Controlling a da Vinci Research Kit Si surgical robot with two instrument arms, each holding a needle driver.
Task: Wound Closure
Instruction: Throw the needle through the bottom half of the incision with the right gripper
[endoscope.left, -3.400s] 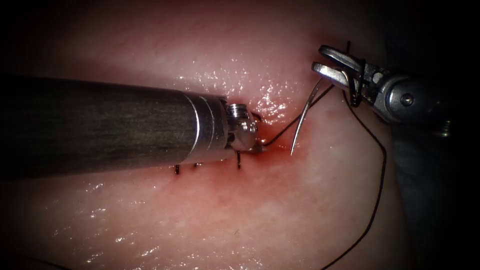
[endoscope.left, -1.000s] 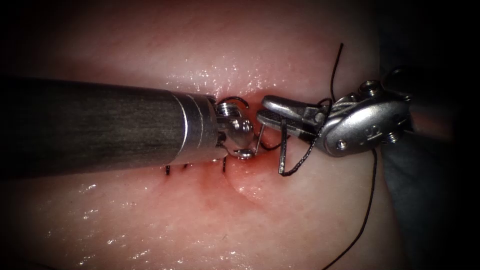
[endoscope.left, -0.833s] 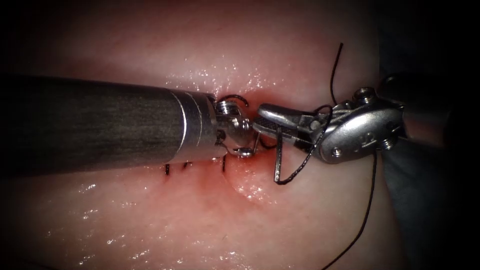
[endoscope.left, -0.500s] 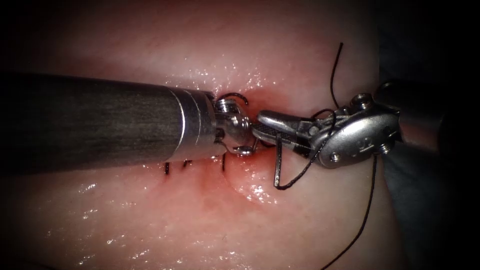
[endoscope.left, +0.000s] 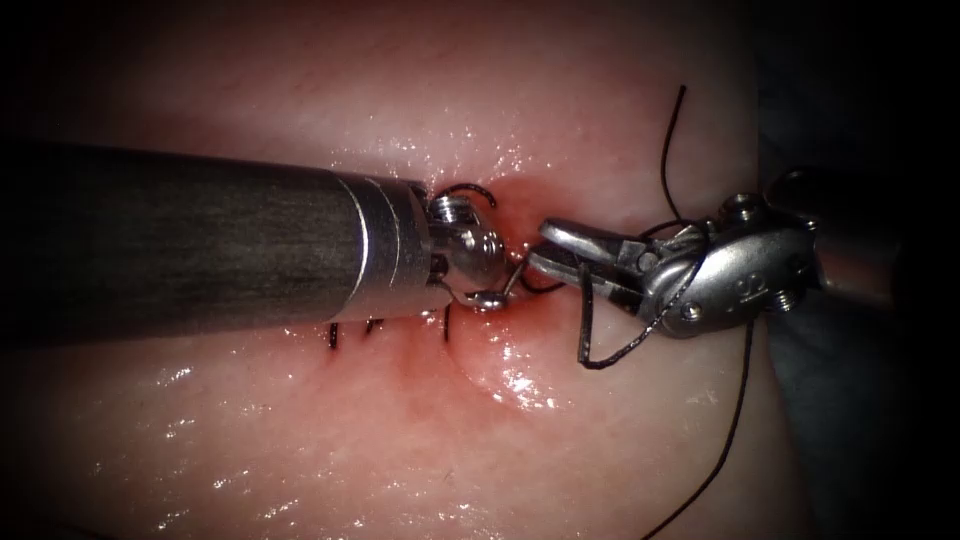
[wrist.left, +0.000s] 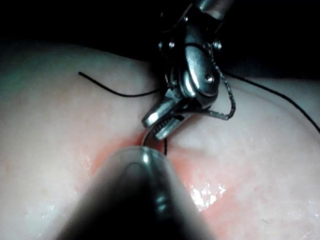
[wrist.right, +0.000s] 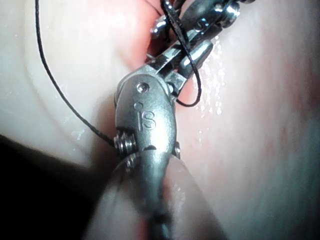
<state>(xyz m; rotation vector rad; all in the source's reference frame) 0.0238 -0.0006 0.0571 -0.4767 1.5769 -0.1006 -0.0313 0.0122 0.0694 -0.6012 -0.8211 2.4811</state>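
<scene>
My right tool (endoscope.left: 545, 248) comes in from the right, its jaws shut on the curved needle (endoscope.left: 586, 325) about mid-curve. The needle's tail hangs below the jaws. Its thin front part (endoscope.left: 516, 278) slants down to the cut (endoscope.left: 470, 345) beside my left tool (endoscope.left: 488, 270). I cannot tell whether the tip is in the tissue. My left tool's jaws stand open against the cut's right end, with nothing visibly held. Black thread (endoscope.left: 745, 400) loops from the needle's tail over the right tool and trails down to the right. The left wrist view shows the right tool (wrist.left: 155, 125) holding the needle (wrist.left: 215, 115).
Pale, wet tissue (endoscope.left: 400, 450) carries red fluid (endoscope.left: 440, 370) around the cut. Short stitch ends (endoscope.left: 333, 338) stick out just under the left shaft. A free thread end (endoscope.left: 672, 130) rises above the right tool. Thread (wrist.right: 55, 95) runs across the tissue beside the right tool's body.
The right tool came down from the upper right to the cut with the needle. In the last half second it drew a little right. The left tool has barely moved.
</scene>
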